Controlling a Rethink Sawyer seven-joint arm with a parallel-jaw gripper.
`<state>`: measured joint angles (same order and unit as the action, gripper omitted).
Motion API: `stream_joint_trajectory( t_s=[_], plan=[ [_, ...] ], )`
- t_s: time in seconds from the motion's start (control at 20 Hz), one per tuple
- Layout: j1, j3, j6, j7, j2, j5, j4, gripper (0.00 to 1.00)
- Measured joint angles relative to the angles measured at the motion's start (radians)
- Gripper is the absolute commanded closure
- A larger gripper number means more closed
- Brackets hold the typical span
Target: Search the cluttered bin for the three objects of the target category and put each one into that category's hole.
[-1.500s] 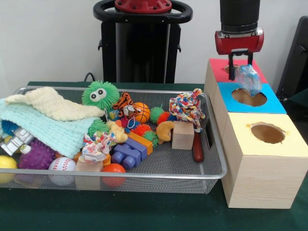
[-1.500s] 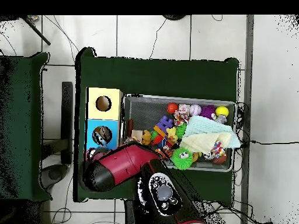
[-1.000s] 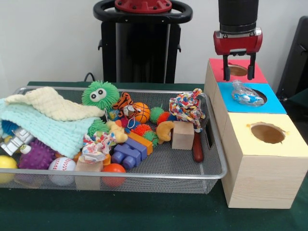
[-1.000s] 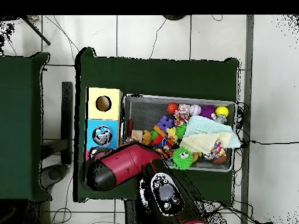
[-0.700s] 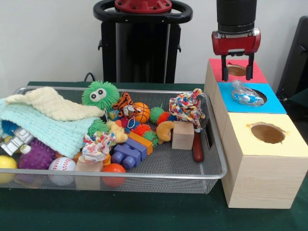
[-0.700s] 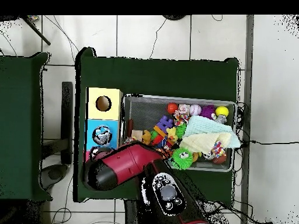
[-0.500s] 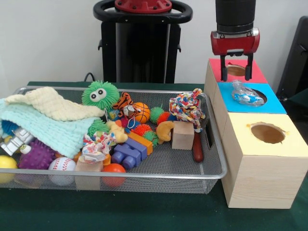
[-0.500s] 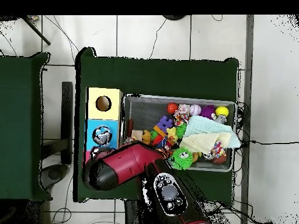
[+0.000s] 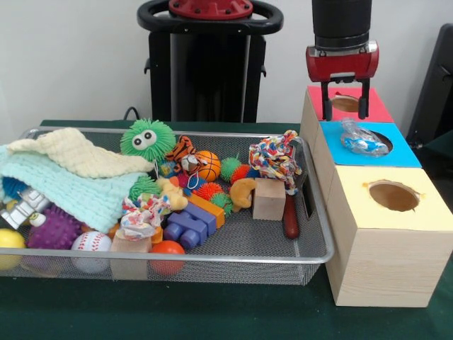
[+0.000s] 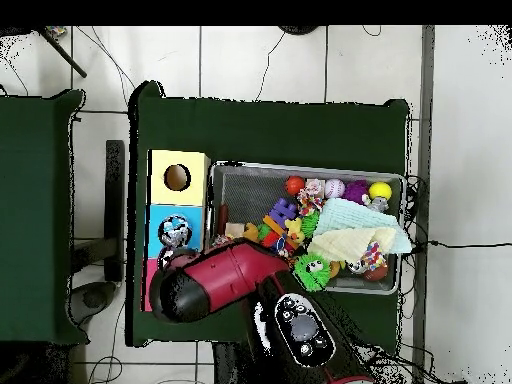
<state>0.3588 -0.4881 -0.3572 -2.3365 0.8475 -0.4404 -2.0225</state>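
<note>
A crumpled clear-and-blue plastic bag [image 9: 359, 137] lies in the round hole of the blue-topped box [image 9: 403, 153]; from overhead the bag [image 10: 175, 231] fills that hole. My gripper [image 9: 344, 106] hangs open above the red-topped box [image 9: 322, 99], just behind the bag, holding nothing. In the overhead view the red arm [image 10: 215, 282] covers the gripper and most of the red box. The wire bin [image 9: 297, 249] holds a multicoloured rope knot [image 9: 274, 158], a wooden block [image 9: 269, 199], a green furry ball with eyes [image 9: 146, 137], a small basketball [image 9: 207, 164] and building blocks [image 9: 186, 228].
A yellow-topped wooden box [image 9: 386, 234] with an empty hole stands nearest the camera, beside the bin. Mint and cream cloths [image 9: 67, 177] cover the bin's left part, with a baseball [image 9: 92, 244], a yellow ball [image 9: 8, 241] and a purple spiky ball [image 9: 55, 228] in front.
My gripper held the plastic bag over the blue box, let it fall into the hole, then drifted slightly left with open fingers. The bag now rests in the hole.
</note>
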Motion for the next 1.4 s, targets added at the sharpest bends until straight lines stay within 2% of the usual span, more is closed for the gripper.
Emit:
stream_joint_trajectory(
  t_s=[0.6, 1.4],
  plan=[
    [0.028, -0.05, 0.084, 0.0, -0.024, 0.0, 0.0, 0.0],
    [0.015, -0.041, 0.086, 0.0, -0.029, 0.0, 0.0, 0.0]
  ],
)
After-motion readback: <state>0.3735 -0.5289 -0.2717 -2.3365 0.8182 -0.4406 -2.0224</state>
